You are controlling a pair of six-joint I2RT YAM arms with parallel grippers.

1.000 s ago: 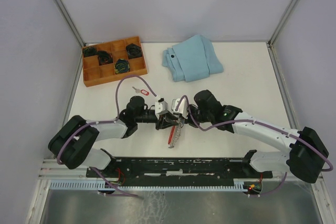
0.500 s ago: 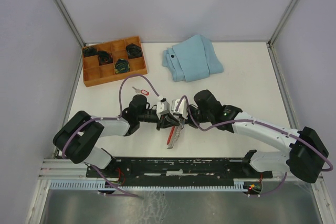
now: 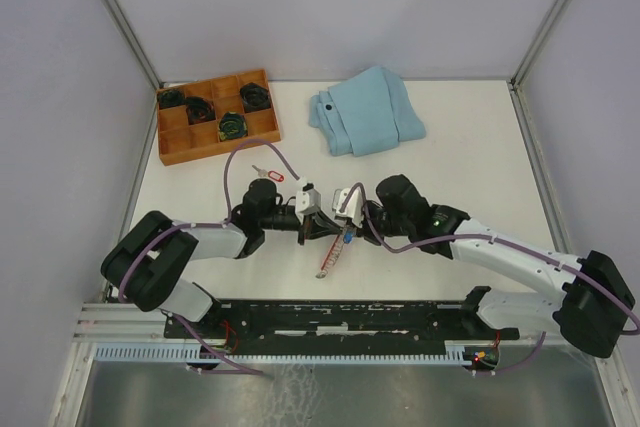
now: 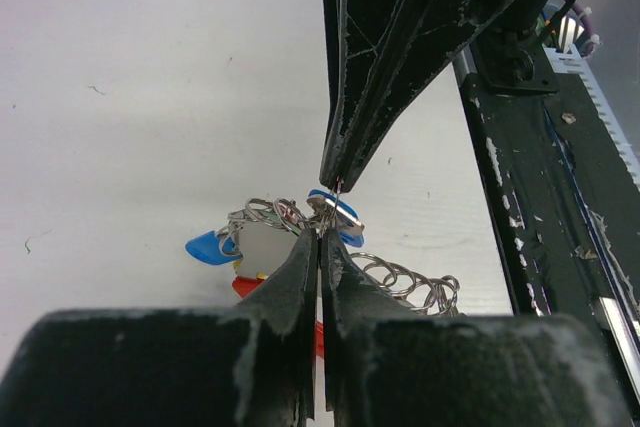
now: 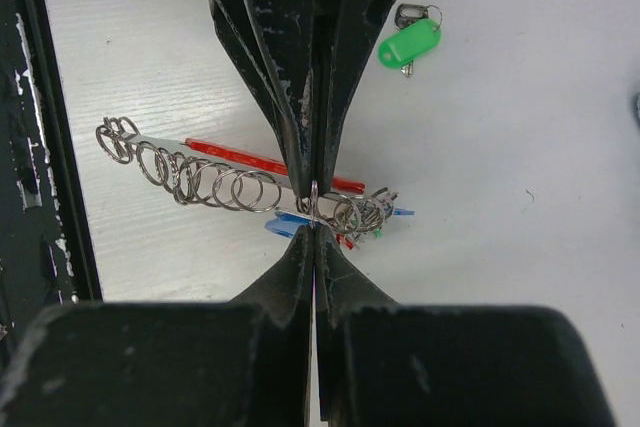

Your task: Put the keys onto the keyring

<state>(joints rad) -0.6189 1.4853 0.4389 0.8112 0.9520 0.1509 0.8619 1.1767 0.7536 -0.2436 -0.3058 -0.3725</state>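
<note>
Both arms lie low over the surface [image 3: 470, 147], left claw [image 3: 318, 228] and right claw [image 3: 346, 224] meeting tip to tip. Each is clenched on a small loop at the far end of the keyring [image 3: 330, 259], whose long axis runs back toward the arm bases, slanting left. The wrist views show a blue-tagged key [image 4: 208, 246] among its loops; only the right one shows a green-tagged key [image 5: 410, 47] lying apart.

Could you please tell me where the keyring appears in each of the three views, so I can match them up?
Top external: the keyring sits just below centre, slanting down to the left.
Left wrist: lower middle, with its loops trailing right.
Right wrist: left of centre, running nearly level.
Shared landmark: a blue tag at the keyring's crowded end.
</note>
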